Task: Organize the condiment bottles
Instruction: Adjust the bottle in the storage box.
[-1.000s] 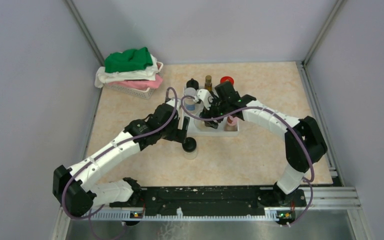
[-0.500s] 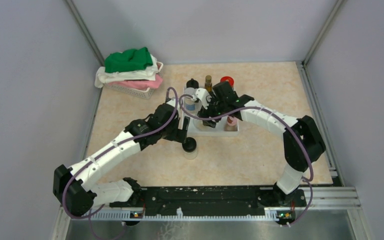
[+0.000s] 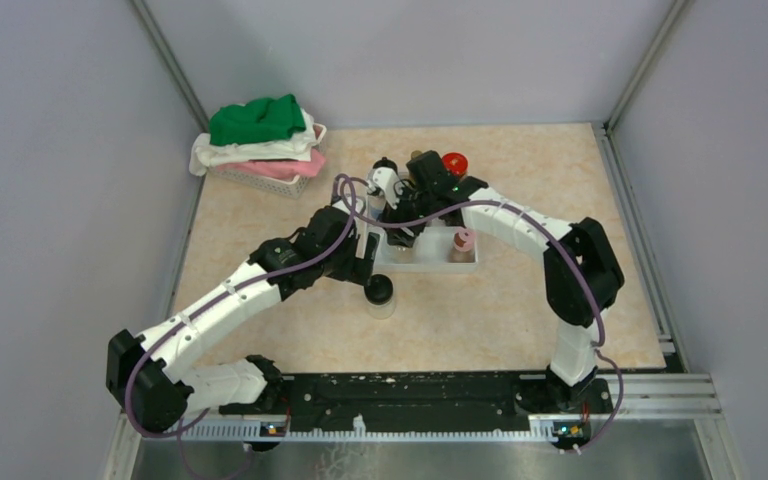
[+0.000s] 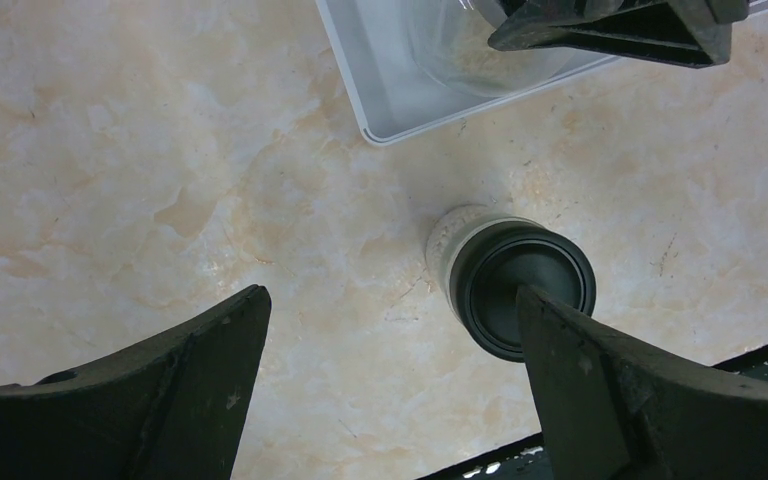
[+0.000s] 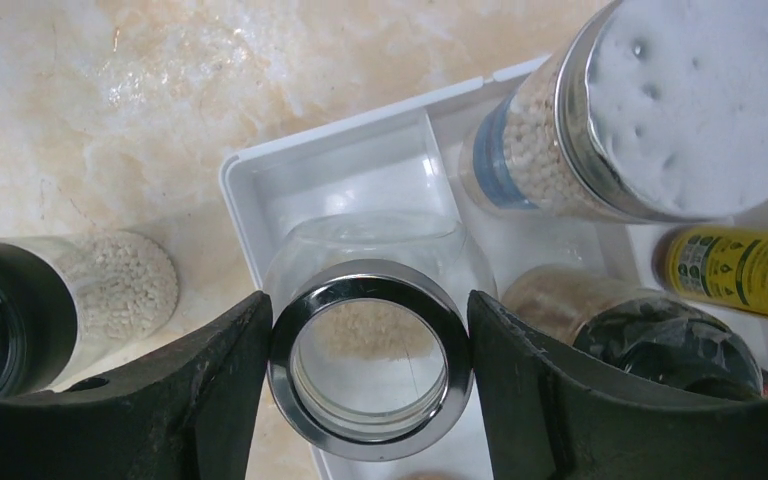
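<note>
Left arm (image 3: 222,300): based at near left; first link swung out left to a black elbow, white forearm stretched up and right toward table centre.
Left wrist: black, pitched downward.
Left gripper (image 4: 390,295): held above the tabletop, jaws spread fully, nothing between them.
Left fingers (image 4: 190,385): dark wedges, tips well apart.
Right arm (image 3: 525,225): based at near right; upright to a black elbow, white forearm reaching left and away.
Right wrist: black, pointed down.
Right gripper (image 5: 368,300): jaws partly closed around the silver-rimmed jar (image 5: 368,365).
Right fingers (image 5: 215,400): one pressed to each side of the rim.
</note>
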Controlling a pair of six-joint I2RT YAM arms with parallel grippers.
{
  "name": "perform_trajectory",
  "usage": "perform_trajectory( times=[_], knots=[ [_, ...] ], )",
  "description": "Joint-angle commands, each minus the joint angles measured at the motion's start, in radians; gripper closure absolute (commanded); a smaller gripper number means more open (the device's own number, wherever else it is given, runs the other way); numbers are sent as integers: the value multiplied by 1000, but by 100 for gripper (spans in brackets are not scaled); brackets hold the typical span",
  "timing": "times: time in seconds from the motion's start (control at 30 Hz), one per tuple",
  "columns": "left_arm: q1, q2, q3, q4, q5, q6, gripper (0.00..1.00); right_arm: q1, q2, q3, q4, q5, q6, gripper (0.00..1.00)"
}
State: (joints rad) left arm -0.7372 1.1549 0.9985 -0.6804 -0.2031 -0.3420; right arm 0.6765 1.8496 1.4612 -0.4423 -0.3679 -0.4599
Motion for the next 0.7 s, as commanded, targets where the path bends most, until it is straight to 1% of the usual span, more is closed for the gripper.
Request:
perform_trajectory(
  times=[0.0,0.1,0.13,0.17,0.33,0.53,0.6,0.67],
  knots=[
    [8,-6,-6,34,-19,20,1,-5,50,51,32,19,-5,31],
    [13,-6,-8,34,-18,24,1,-3,53,51,46,20,17,22],
    [14,-7,-6,33,-16,24,1,-4,48,48,58,23,29,13],
    [16,-7,-6,34,-15,24,1,-3,40,42,68,24,38,10],
    [17,-8,-2,35,-9,25,1,-4,-14,32,126,27,86,7],
    [18,-26,0,29,-5,19,1,-4,-59,77,150,52,162,5],
    [17,-30,0,25,-5,17,1,-4,-84,78,156,101,200,6],
    [18,-39,-3,21,-5,15,1,-4,-116,68,149,155,235,11]
  ],
)
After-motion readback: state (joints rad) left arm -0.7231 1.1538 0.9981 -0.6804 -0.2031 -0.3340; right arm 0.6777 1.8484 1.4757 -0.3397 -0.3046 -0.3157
